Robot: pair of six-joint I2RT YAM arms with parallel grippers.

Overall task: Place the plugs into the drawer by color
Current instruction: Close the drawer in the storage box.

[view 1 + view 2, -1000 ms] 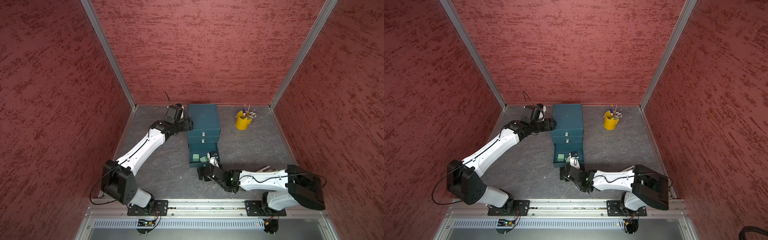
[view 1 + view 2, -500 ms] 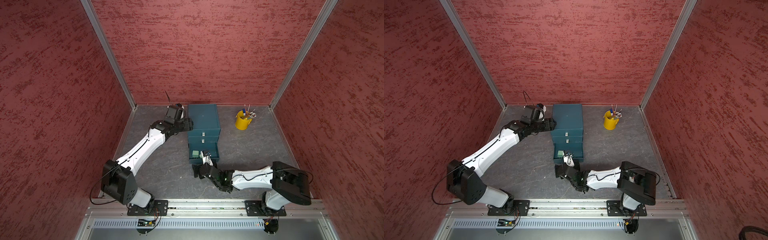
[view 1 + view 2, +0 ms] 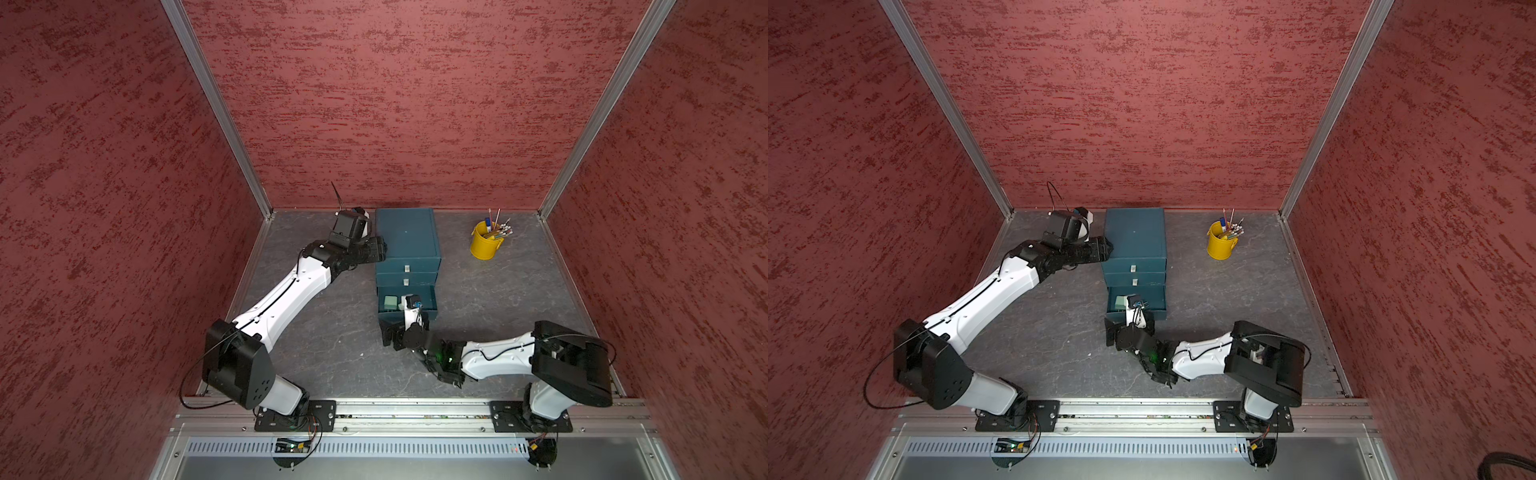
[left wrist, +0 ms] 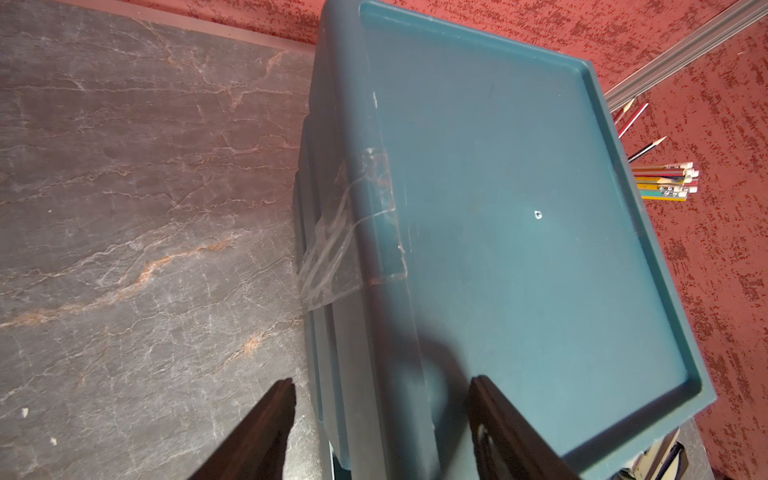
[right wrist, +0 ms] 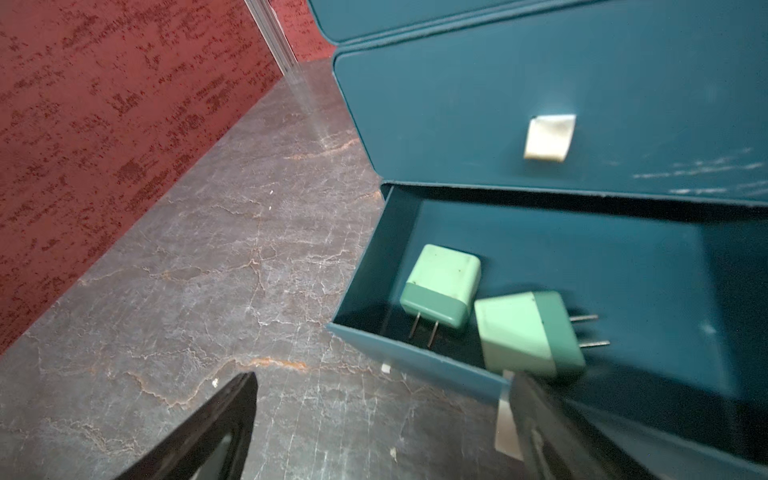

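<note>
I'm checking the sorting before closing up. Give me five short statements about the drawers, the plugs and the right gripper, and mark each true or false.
1. The bottom drawer is pulled open. True.
2. It holds two pink plugs. False: the two in it are mint green plugs.
3. The right gripper grips a plug. False: its jaws are open and empty, just in front of the open drawer.
4. The two upper drawers are shut. True.
5. The yellow bucket beside the chest holds pencils. True.
</note>
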